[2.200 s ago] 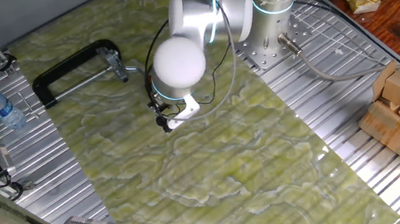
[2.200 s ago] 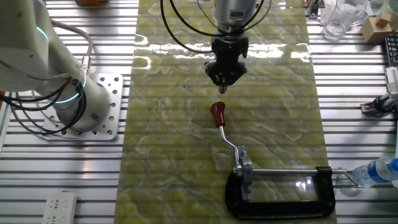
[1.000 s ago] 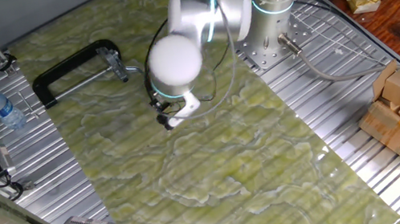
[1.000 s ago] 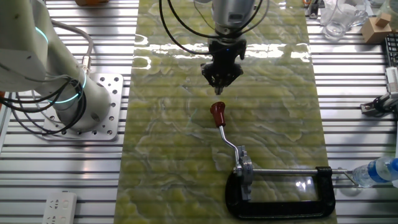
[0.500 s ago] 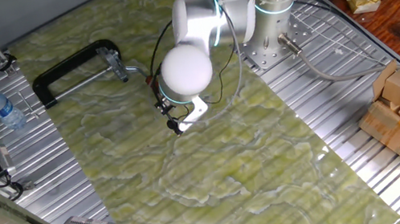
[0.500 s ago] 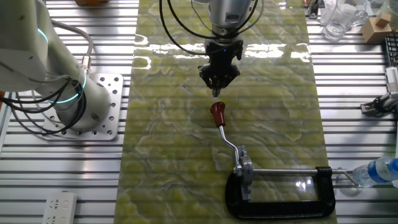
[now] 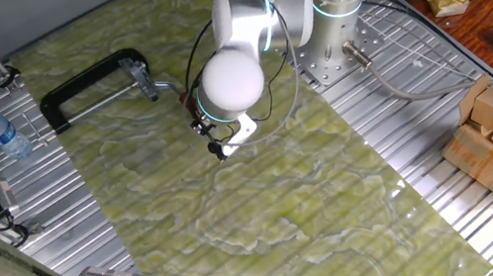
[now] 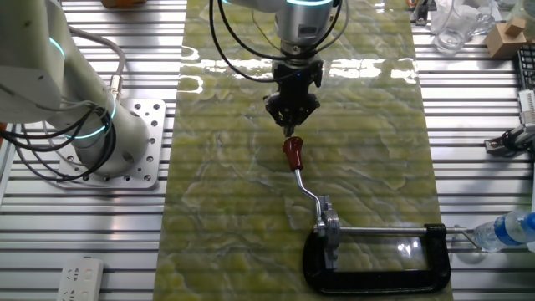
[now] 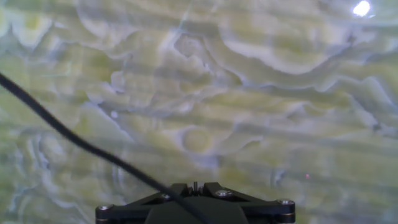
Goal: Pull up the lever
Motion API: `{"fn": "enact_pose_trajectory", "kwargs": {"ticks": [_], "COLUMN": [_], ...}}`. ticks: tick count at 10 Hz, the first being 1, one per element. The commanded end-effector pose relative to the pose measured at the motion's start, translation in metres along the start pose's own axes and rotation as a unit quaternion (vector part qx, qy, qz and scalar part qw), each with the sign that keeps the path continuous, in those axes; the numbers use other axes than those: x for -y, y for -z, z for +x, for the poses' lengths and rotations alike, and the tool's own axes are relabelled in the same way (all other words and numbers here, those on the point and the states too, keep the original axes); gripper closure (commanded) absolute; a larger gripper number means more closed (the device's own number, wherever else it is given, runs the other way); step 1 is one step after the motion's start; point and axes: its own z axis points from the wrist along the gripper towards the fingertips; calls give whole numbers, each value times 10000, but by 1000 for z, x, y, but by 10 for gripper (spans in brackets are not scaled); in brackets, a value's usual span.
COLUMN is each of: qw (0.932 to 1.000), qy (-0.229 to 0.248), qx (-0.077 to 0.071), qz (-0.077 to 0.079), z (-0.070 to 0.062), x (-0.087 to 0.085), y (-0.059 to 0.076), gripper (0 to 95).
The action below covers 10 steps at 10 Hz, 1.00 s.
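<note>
The pincer is seen pointing down at the green marbled mat, its tips just beside the red-brown tip of the lever; whether they touch it cannot be told. The fingers appear drawn close together, with nothing held between them. In the hand view only the black pincer, a dark cable crossing the mat, and the mat itself are shown; the closed fingers are seen at the bottom edge there. The lever's thin metal stick is seen running from its tip to a small metal fitting, which is gripped by a black clamp lying on the mat. A water bottle stands near the clamp's far end, on the slatted metal table.
</note>
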Motion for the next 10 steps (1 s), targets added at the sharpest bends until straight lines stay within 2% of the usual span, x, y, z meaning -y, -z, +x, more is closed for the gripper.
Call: {"fn": "enact_pose_trajectory", "kwargs": {"ticks": [1,10], "qw": [10000,9999], "qy": [70,57], "qx": [-35,-114], "qz": [26,110], "z": [6,9], "x": [-3,-1], "y": [0,-2], "gripper": [950,950]}}
